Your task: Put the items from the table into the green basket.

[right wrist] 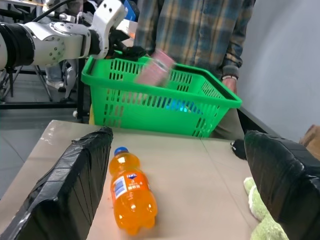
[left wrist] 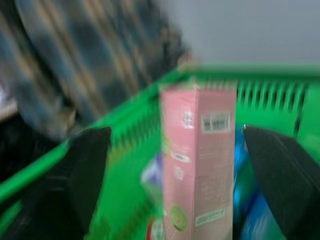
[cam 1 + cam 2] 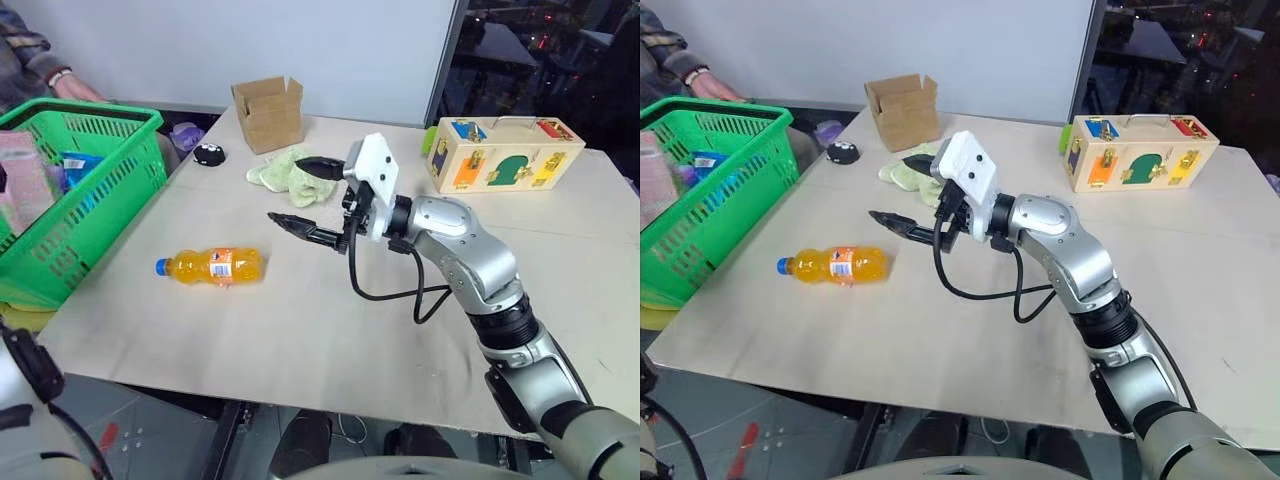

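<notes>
Wide apart over the green basket (image 2: 125, 145), the fingers of my left gripper (image 2: 175, 129) stand open, and the pink box (image 2: 200, 165) hangs upright between them, touching neither. From the right wrist, the pink box (image 1: 156, 67) shows tilted just above the basket's rim (image 1: 165, 90). The orange bottle (image 3: 212, 266) lies on its side on the table (image 3: 300, 340), blue cap toward the basket (image 3: 80, 220). My right gripper (image 3: 305, 195) hovers open above the table, pointing left, just in front of the pale green cloth (image 3: 285, 172).
Behind the cloth stands a small open cardboard box (image 3: 268, 112). A wooden latch-board toy (image 3: 505, 152) sits at the back right. A small black object (image 3: 208, 154) lies near the basket. A person in a plaid shirt (image 1: 200, 30) stands behind the basket.
</notes>
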`<state>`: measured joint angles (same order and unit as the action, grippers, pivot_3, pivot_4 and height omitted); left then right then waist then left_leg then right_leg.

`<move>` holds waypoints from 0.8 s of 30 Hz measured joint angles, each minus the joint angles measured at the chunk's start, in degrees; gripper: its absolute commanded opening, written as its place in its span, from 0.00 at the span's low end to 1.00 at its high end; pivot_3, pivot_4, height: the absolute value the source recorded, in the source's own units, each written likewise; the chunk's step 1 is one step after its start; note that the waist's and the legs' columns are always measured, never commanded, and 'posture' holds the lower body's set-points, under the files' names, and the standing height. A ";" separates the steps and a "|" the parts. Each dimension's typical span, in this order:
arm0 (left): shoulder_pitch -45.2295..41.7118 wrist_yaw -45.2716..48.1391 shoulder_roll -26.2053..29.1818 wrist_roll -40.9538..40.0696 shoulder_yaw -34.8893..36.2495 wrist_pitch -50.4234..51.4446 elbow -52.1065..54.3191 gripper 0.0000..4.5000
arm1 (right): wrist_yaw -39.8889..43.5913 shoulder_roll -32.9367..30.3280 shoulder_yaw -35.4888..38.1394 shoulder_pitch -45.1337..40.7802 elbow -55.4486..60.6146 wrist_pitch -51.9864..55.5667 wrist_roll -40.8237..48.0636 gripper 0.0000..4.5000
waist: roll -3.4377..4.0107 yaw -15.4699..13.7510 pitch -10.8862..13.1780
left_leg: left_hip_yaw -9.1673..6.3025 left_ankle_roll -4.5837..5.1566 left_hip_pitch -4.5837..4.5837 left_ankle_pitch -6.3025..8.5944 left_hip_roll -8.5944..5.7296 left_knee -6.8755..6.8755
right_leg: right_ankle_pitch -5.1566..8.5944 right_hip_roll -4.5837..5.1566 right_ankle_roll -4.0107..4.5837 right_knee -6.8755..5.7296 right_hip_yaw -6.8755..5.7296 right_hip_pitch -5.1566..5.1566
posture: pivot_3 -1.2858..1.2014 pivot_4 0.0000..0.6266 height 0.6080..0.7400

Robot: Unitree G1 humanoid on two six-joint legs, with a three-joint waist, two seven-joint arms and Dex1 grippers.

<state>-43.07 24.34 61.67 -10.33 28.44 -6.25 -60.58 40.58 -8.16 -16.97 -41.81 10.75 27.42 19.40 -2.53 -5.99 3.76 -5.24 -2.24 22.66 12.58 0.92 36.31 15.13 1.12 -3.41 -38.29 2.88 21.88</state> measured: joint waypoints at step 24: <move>24.12 49.54 11.16 -3.36 -31.75 29.45 54.83 0.98 | 11.20 -19.46 2.30 13.91 12.77 1.79 5.08 1.00 | 1.44 4.80 -0.16 | 0.49 0.05 -0.55 0.03 0.45 -0.27 | 0.61 -0.39 0.47 -0.20 0.40 -0.09 | 0.54 0.00 1.00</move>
<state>-18.95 73.87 72.84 -13.69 -3.31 23.20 -5.75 51.78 -27.62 -14.67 -27.89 23.52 29.21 24.49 -1.09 -1.18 3.60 -4.75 -2.19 22.11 12.61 1.37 36.04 15.73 0.74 -2.95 -38.50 3.28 21.79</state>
